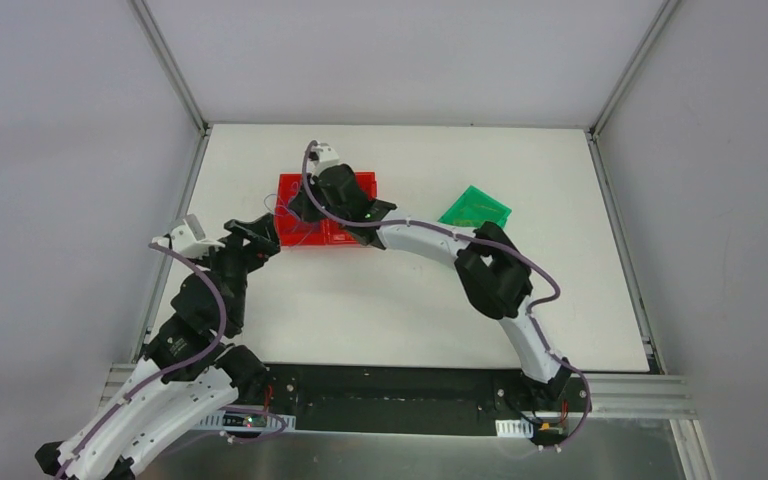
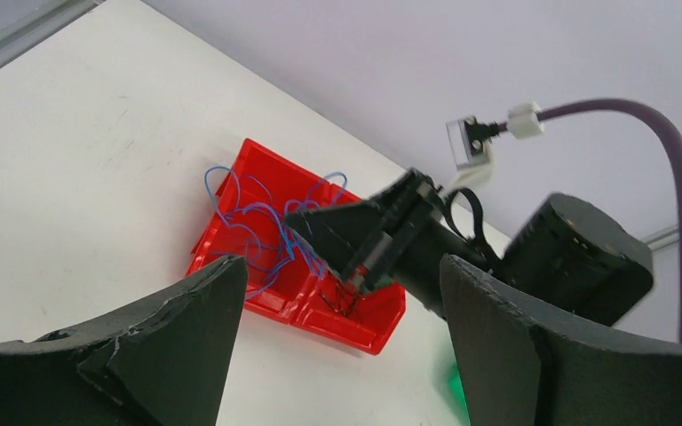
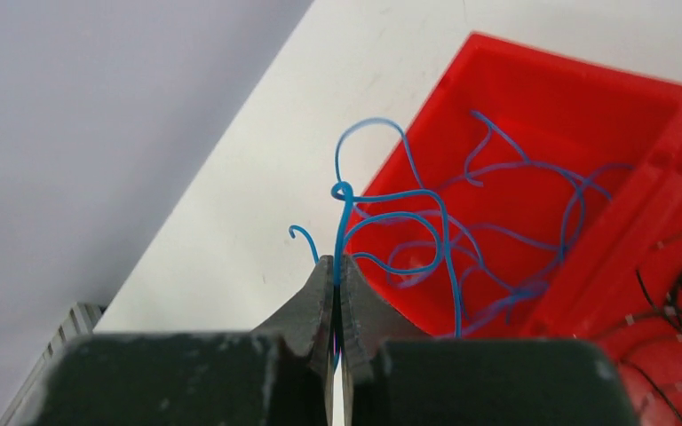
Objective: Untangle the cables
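A tangle of thin blue wires (image 3: 448, 235) lies in the left compartment of a red bin (image 3: 577, 106) and spills over its rim. Thin black wires (image 3: 675, 297) lie in the compartment beside it. My right gripper (image 3: 337, 263) is shut on one blue wire and holds it above the bin's left edge, as the top view (image 1: 302, 208) shows. My left gripper (image 2: 342, 266) is wide open and empty, above the table just in front and to the left of the bin (image 2: 360, 330), facing the blue wires (image 2: 249, 213). No yellow or orange wires show.
A green tray (image 1: 475, 208) lies on the white table to the right of the red bin (image 1: 360, 185). Walls close the table at the back and both sides. The right arm (image 1: 430, 240) stretches across the middle of the table.
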### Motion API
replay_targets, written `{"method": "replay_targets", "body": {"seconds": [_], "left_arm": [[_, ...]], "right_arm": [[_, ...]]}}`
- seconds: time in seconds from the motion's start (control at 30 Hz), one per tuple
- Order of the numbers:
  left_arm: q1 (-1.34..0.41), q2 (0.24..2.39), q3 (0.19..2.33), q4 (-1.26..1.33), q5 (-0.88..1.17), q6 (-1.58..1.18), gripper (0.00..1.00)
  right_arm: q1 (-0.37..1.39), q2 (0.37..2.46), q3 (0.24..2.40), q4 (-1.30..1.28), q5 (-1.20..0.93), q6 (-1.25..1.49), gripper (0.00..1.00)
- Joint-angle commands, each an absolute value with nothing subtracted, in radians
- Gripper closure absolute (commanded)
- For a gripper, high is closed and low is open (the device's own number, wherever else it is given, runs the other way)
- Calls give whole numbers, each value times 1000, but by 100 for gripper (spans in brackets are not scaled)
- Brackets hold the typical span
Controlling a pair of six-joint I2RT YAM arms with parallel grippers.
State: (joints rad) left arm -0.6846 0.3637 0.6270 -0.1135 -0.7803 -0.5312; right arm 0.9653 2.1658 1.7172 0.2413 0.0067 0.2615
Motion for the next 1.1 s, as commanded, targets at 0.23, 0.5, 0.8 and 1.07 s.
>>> {"method": "replay_targets", "body": {"seconds": [0.23,0.5,0.8,1.07], "left_arm": [[-762,372,611,-54,-922,-466,18],[-763,370,609,-47,-903,-446,16],[-763,391,611,-46,-881,-447,17],[-764,431,618,-48,-852,-451,2]], "right_arm": [[917,2388,2006,233,119,375,90],[922,2396,2050,184,102,366,52],[927,2065,1758,197,122,326,40],[923,1625,1304,124,179,247,12]]}}
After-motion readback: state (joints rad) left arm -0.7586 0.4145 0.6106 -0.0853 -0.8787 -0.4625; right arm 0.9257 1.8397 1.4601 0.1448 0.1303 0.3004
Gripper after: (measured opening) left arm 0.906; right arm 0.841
